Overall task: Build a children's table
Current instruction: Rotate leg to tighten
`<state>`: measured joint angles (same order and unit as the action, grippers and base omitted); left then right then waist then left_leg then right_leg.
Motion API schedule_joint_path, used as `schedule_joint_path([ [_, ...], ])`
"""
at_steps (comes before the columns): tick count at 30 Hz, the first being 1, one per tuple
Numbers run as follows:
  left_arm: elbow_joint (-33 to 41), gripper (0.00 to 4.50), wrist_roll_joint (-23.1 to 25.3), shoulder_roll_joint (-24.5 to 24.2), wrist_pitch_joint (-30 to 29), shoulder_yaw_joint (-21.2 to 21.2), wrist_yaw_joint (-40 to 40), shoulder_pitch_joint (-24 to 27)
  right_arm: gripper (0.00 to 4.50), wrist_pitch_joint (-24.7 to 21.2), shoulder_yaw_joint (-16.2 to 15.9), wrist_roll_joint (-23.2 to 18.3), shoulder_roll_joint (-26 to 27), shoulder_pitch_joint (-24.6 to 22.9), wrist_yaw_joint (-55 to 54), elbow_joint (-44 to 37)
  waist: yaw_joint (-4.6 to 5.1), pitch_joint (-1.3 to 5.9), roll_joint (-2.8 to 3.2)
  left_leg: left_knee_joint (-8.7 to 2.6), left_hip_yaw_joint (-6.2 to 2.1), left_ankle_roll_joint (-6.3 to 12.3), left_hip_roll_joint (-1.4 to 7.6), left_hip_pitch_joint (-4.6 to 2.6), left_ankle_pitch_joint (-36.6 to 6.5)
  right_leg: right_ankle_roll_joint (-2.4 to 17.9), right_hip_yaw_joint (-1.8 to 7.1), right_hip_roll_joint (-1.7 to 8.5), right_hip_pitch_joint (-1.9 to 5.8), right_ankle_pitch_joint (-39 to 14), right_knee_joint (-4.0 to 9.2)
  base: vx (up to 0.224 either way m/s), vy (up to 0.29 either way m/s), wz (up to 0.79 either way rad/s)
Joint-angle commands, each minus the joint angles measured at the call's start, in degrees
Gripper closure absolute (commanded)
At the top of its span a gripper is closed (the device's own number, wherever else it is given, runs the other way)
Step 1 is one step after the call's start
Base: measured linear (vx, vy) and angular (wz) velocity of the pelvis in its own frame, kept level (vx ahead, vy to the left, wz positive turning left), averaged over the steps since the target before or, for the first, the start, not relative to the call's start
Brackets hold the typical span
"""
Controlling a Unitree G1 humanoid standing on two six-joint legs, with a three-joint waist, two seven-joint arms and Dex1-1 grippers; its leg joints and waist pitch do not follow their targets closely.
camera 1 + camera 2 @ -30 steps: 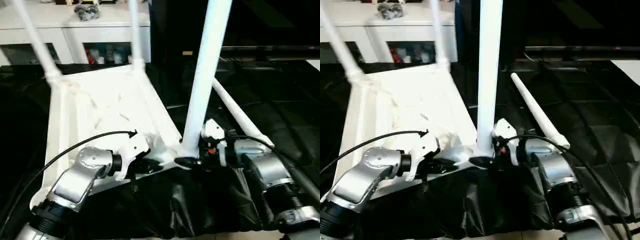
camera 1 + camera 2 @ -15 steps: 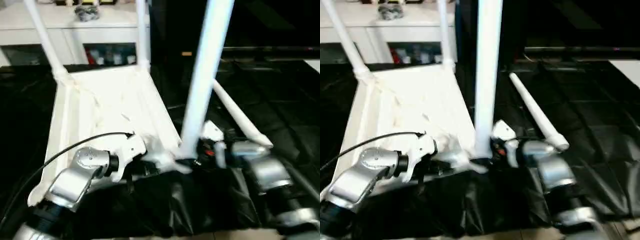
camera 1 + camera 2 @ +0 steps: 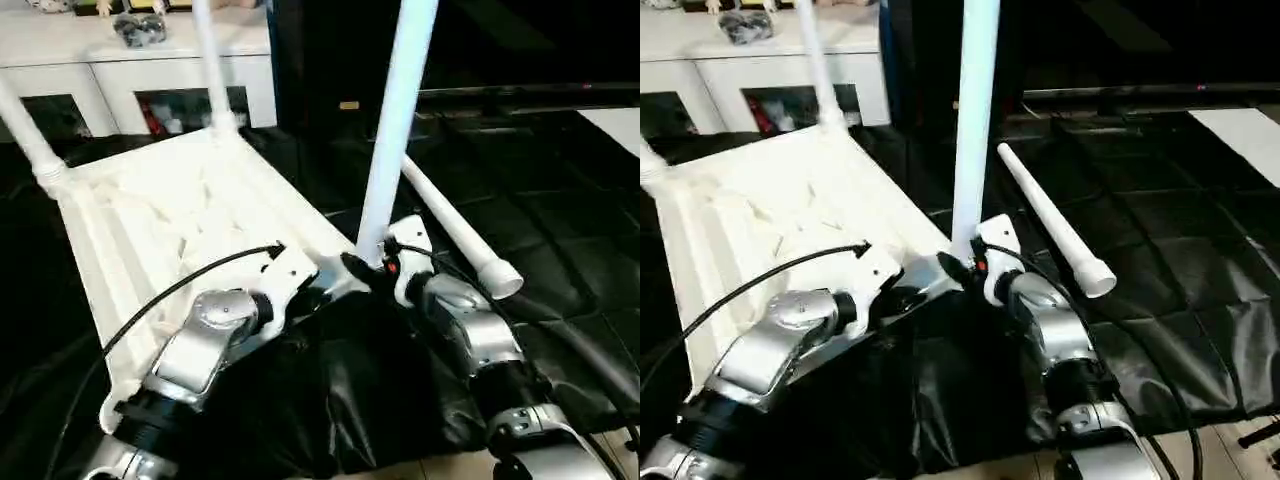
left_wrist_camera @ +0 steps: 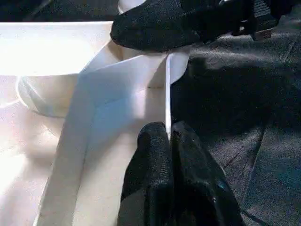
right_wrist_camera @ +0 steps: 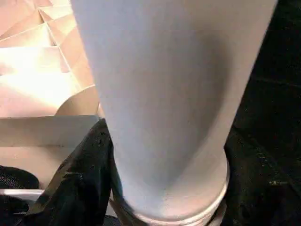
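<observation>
At the tabletop's corner socket, right pincer grips a standing leg; left pincer pinches the rim.

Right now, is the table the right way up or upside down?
Upside down. The tabletop shows its ribbed underside, and three legs stick up from its corners.

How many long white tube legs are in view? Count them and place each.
4. Two stand in the white plastic tabletop's far corner sockets, one stands upright at the near corner between the grippers, one lies loose on the black sheet.
</observation>
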<state>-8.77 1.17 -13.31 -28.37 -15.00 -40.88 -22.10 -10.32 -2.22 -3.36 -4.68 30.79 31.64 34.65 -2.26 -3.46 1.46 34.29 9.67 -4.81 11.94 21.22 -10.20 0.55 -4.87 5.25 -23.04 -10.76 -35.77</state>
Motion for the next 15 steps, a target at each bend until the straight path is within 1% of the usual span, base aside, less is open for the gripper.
schedule_joint_path([
  [1, 3.3, 4.50, -2.5, 2.8, 2.5, -0.6, 0.1, -3.3, 1.81, -1.3, -4.1, -0.3, 3.8, -0.7, 2.1, 1.8, -0.34, 4.25, -0.08, -3.81, 0.04, 2.32, 0.64, -0.11, -10.9, 12.7, 2.51, 2.44, 3.20, -9.8, 4.47, 0.000, 0.000, 0.00],
  [4, 3.3, 4.50, -2.5, 2.8, 2.5, -0.6, 0.1, -3.3, 1.81, -1.3, -4.1, -0.3, 3.8, -0.7, 2.1, 1.8, -0.35, 4.13, -0.11, -3.89, 0.04, 1.86, 0.65, -0.21, -12.5, 12.1, 2.55, 2.55, 3.15, -12.8, 4.79, 0.000, 0.000, 0.00],
  [6, 3.3, 4.50, -2.5, 2.8, 2.5, -0.6, 0.1, -3.3, 1.81, -1.3, -4.1, -0.3, 3.8, -0.7, 2.1, 1.8, -0.34, 4.11, -0.07, -3.96, -0.01, 1.67, 0.70, -0.24, -12.7, 11.8, 2.56, 2.53, 3.09, -13.1, 4.81, 0.000, 0.000, 0.00],
  [11, 3.3, 4.50, -2.5, 2.8, 2.5, -0.6, 0.1, -3.3, 1.81, -1.3, -4.1, -0.3, 3.8, -0.7, 2.1, 1.8, -0.33, 4.13, -0.06, -3.96, 0.00, 1.71, 0.71, -0.19, -12.4, 12.0, 2.59, 2.52, 3.10, -12.2, 4.72, 0.000, 0.000, 0.00],
  [15, 3.3, 4.50, -2.5, 2.8, 2.5, -0.6, 0.1, -3.3, 1.81, -1.3, -4.1, -0.3, 3.8, -0.7, 2.1, 1.8, -0.32, 4.09, -0.05, -4.00, -0.01, 1.70, 0.72, -0.22, -12.6, 11.9, 2.59, 2.53, 3.05, -12.7, 4.77, 0.000, 0.000, 0.00],
])
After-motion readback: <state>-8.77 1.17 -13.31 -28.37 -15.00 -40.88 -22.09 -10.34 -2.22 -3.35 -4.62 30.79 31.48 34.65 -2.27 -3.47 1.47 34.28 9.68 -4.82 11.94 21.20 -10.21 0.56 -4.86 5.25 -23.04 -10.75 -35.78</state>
